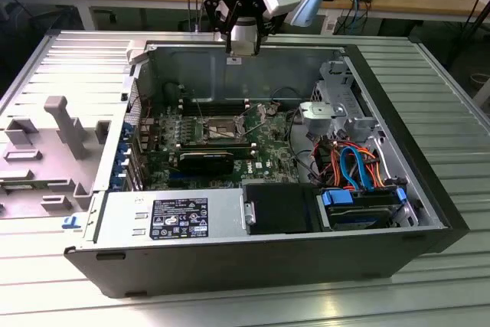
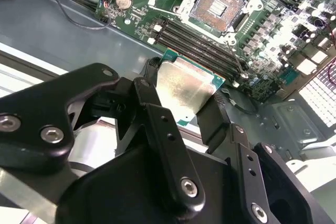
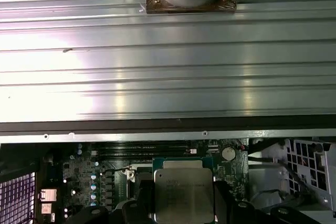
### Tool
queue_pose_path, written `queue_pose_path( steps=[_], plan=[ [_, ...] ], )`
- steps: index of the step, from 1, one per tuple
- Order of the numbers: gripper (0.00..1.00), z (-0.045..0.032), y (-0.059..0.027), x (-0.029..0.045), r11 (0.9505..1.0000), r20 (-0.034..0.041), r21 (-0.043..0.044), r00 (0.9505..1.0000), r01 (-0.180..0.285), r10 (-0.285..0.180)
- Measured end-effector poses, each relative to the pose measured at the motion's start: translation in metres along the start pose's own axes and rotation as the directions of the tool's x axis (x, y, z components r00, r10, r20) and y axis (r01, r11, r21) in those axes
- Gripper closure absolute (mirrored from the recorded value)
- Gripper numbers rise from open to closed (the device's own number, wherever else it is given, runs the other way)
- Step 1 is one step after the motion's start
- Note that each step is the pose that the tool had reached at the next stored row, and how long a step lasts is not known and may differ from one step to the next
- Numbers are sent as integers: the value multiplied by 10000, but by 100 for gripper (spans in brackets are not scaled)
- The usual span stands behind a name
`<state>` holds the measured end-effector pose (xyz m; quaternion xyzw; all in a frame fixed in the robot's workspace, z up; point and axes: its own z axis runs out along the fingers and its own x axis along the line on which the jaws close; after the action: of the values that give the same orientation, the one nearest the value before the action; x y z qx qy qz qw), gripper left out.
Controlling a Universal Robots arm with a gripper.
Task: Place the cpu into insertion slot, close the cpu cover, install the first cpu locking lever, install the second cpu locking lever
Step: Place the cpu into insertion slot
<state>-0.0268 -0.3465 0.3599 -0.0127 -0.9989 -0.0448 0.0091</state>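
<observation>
Cpu (image 2: 185,83) clamped in claw (image 2: 181,94), apart from insertion slot (image 2: 218,4).

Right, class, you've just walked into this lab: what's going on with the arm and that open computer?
A robot arm's claw is shut on the cpu, gripping it by two opposite edges with the silver top showing in both wrist views. It holds the chip in the air over the open computer case, apart from the board. On the green motherboard, the insertion slot lies open and empty, so the chip is not yet seated.
</observation>
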Motion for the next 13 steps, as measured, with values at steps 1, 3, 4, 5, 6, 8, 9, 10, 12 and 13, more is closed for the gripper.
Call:
queue_pose_path(
  steps=[1, 3, 4, 5, 6, 8, 9, 10, 12, 13],
  plan=[
    [46, 0, -8, 2, 10000, 0, 1, 10000, -1, 1],
    [46, 1, -24, 4, 10000, 0, 0, 10000, -1, 1],
    [46, 2, -33, 3, 10000, 0, 1, 10000, -1, 1],
    [46, 3, -38, 4, 10000, 1, 0, 10000, -2, 2],
    [46, 4, -42, 4, 10000, 1, -1, 10000, -2, 2],
    [46, 5, -52, 4, 10000, 0, 0, 10000, -2, 2],
    [46, 7, -56, 4, 10000, 1, -1, 10000, -2, 2],
    [46, 8, -58, 4, 10000, 1, -1, 10000, -3, 3],
    [46, 10, -62, 3, 10000, 1, 0, 10000, -2, 2],
    [46, 13, -71, 3, 10000, 0, 0, 10000, -1, 1]
  ],
)
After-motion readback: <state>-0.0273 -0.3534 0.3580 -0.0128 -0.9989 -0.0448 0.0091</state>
